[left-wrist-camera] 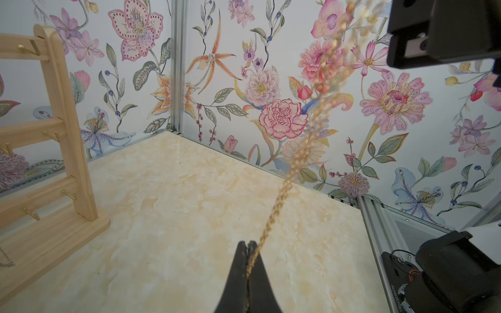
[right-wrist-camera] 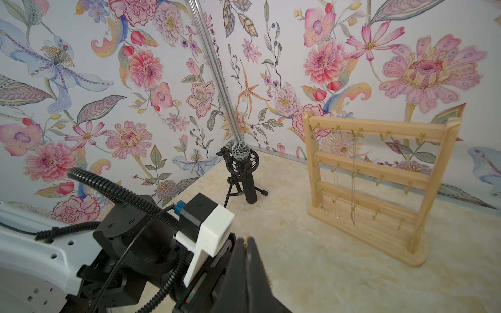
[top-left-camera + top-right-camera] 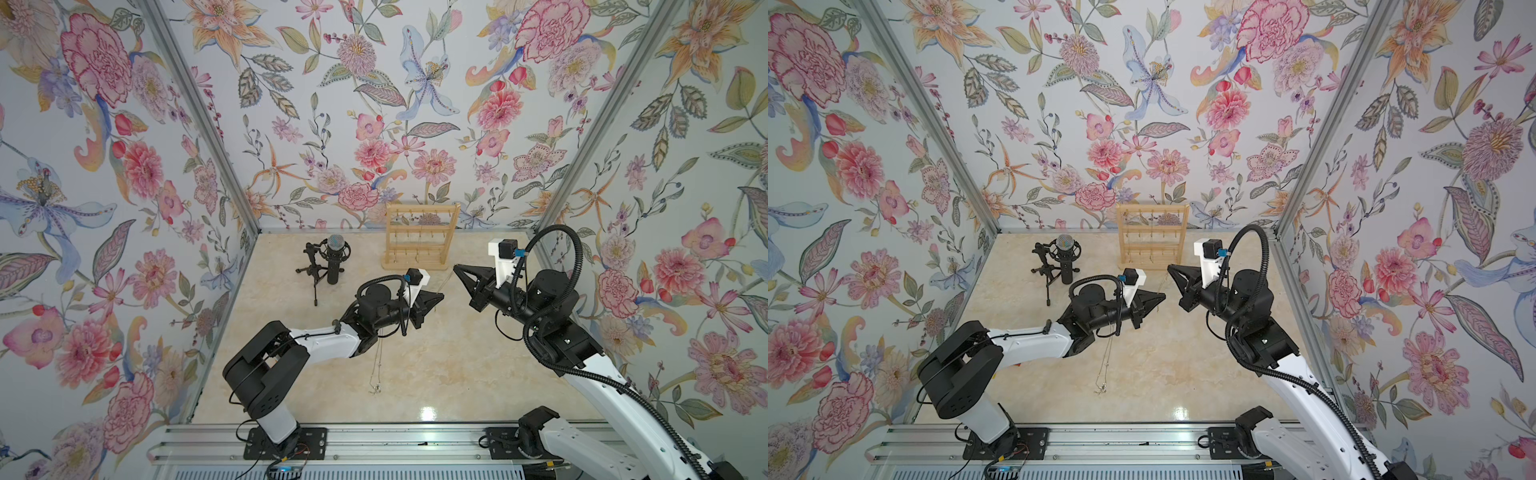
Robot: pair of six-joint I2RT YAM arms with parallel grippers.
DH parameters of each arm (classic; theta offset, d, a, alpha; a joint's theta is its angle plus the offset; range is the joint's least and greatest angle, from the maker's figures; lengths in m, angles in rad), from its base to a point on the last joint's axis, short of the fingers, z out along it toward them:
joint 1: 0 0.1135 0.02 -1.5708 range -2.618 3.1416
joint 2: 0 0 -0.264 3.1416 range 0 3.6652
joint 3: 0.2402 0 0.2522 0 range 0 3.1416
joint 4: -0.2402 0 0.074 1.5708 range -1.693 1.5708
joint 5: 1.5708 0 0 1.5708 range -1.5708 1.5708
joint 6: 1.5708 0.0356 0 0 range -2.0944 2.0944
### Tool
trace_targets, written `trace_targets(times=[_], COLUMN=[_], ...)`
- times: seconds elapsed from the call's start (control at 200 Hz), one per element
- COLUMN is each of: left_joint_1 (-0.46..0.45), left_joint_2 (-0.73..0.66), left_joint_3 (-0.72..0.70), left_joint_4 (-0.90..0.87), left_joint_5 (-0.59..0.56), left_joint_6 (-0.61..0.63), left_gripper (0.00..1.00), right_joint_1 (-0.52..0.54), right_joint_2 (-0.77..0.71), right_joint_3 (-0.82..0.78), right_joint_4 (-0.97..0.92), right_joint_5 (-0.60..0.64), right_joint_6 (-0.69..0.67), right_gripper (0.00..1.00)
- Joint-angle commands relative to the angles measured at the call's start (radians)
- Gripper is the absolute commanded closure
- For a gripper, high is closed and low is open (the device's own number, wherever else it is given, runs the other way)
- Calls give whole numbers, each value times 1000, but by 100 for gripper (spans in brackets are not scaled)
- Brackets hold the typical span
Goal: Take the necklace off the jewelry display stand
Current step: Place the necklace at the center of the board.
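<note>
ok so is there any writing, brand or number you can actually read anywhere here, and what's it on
No text here reads cleanly enough to quote.
On the black plate at the foot of the right arm: a sideways run of white characters, too small to read.
On the microphone: no legible brand or label.
On the jewelry display stand: no writing.

floral wallpaper (image 3: 374, 104) covers three walls, joined by aluminium corner posts (image 3: 199, 112); the cream marbled desk (image 3: 436, 374) shows a bright glare spot (image 3: 428, 413).
</note>
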Motion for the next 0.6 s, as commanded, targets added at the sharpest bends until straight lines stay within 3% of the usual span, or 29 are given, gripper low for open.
trace_targets(times=[0.0, 0.59], left_joint_1=[-36, -226], left_joint_2=[-42, -152], left_joint_3=[-64, -298], left_joint_4=[1, -18], left_joint_5=[-55, -221], left_joint_6=[-70, -350], left_gripper=[100, 100], right_joint_1=[2, 56], right_joint_2=[-17, -40], right_joint_3=[-38, -223], right_joint_4=[14, 92], right_joint_5=[8, -4], right_joint_6=[26, 81], right_gripper=[100, 100])
